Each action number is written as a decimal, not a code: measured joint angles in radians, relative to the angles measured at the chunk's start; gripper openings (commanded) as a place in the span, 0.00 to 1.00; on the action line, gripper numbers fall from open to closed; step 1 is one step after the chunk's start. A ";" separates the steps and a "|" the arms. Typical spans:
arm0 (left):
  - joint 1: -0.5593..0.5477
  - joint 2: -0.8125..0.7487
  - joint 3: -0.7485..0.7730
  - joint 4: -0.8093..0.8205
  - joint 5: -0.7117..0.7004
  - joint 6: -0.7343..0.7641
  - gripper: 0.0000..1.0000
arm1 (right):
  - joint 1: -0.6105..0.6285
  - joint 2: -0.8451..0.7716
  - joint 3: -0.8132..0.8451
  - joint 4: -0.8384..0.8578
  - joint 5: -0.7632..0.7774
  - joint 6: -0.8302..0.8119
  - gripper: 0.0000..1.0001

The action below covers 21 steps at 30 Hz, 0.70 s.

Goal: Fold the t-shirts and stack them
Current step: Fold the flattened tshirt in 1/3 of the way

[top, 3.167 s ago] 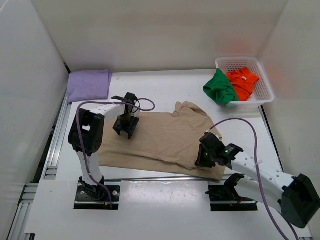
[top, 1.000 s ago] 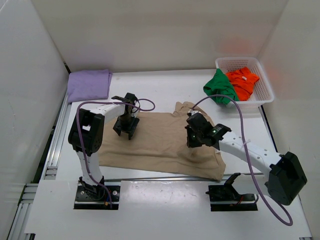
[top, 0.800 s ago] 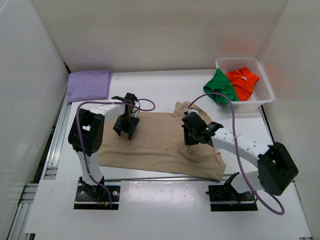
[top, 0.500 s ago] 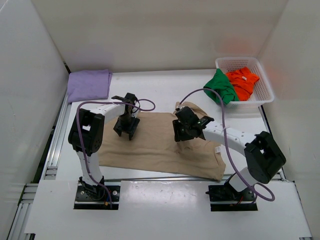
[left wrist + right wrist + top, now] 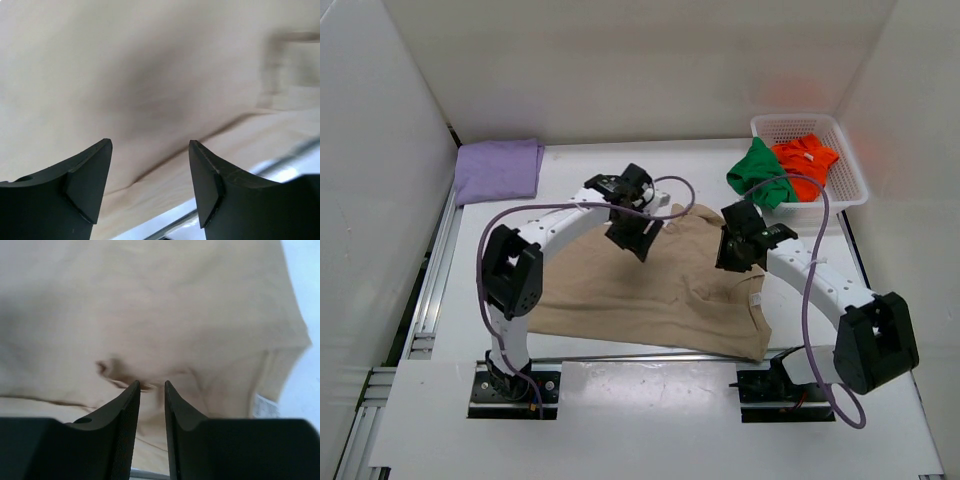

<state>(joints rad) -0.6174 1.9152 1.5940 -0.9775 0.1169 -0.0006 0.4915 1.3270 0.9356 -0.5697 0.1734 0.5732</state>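
Observation:
A tan t-shirt (image 5: pixel 620 290) lies spread flat on the table in the top view. My left gripper (image 5: pixel 638 238) hovers over its middle, jaws wide open and empty; its wrist view (image 5: pixel 150 145) shows mostly tan cloth (image 5: pixel 150 70) below. My right gripper (image 5: pixel 735 258) is over the shirt's right side, jaws a narrow gap apart with nothing between them (image 5: pixel 151 385), above a small crease in the cloth (image 5: pixel 112 372). A folded lavender t-shirt (image 5: pixel 498 170) lies at the far left. A green t-shirt (image 5: pixel 760 172) hangs over the basket's edge, and an orange-red one (image 5: pixel 807 165) lies inside it.
A white lattice basket (image 5: pixel 845 150) stands at the far right corner. White walls close in the left, back and right sides. A metal rail (image 5: pixel 430 290) runs along the table's left edge. Purple cables loop over both arms.
My left gripper has swung right from the shirt's left part to its middle. My right gripper went from the near right hem, up across the shirt, to its right side.

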 measured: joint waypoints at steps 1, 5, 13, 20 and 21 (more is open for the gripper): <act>-0.027 0.009 0.027 0.002 0.031 0.002 0.75 | -0.015 0.003 -0.010 -0.016 0.002 0.003 0.32; -0.112 0.090 0.117 0.010 0.139 0.000 0.76 | -0.077 0.007 -0.054 -0.034 -0.004 0.013 0.32; -0.146 0.327 0.250 0.041 0.244 0.000 0.77 | -0.100 0.061 -0.135 0.007 -0.047 -0.006 0.34; -0.146 0.369 0.290 0.047 0.334 -0.005 0.77 | -0.106 0.118 -0.162 0.063 -0.095 -0.017 0.36; -0.145 0.369 0.293 0.048 0.348 -0.007 0.77 | -0.106 0.123 -0.163 0.077 -0.103 -0.020 0.36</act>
<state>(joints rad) -0.7628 2.2841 1.8870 -0.9298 0.4652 -0.0074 0.3851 1.4502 0.7731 -0.4931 0.0704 0.5533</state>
